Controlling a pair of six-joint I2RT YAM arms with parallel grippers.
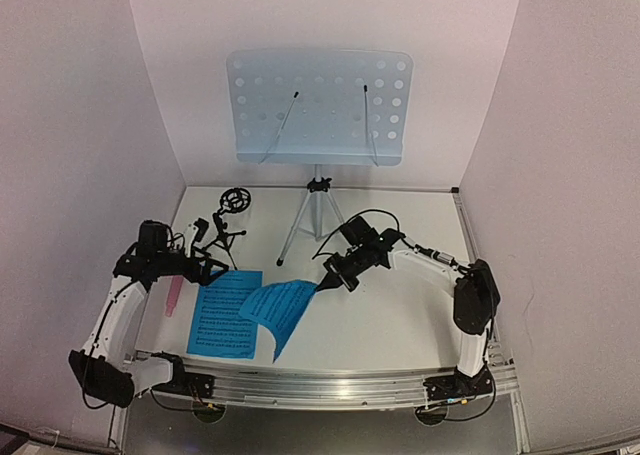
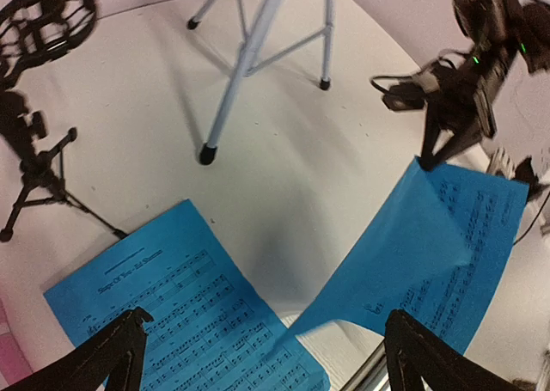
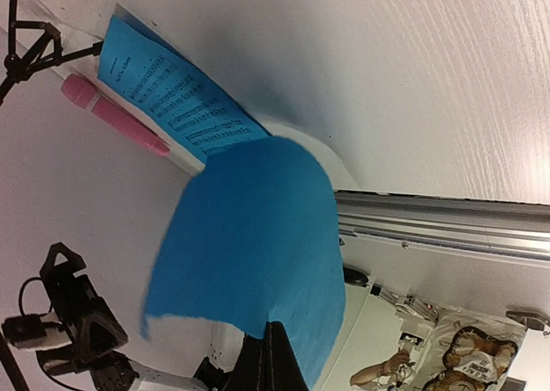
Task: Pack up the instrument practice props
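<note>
One blue sheet-music page point(image 1: 225, 317) lies flat at the front left of the table. A second blue page point(image 1: 283, 310) arches up beside it, with my right gripper point(image 1: 325, 287) shut on its far corner; the wrist view shows the sheet point(image 3: 249, 236) hanging from the closed tips point(image 3: 273, 335). My left gripper point(image 2: 266, 357) hovers open over the flat page point(image 2: 172, 314) with nothing between its fingers. The pink microphone point(image 1: 174, 297) lies left of that page. Behind it stands the black mic stand point(image 1: 228, 220). The pale perforated music stand point(image 1: 318, 107) stands at the back centre.
The music stand's silver tripod legs point(image 2: 249, 56) spread over the table's middle back. A metal rail point(image 1: 320, 385) runs along the near edge. White walls enclose the left, back and right sides.
</note>
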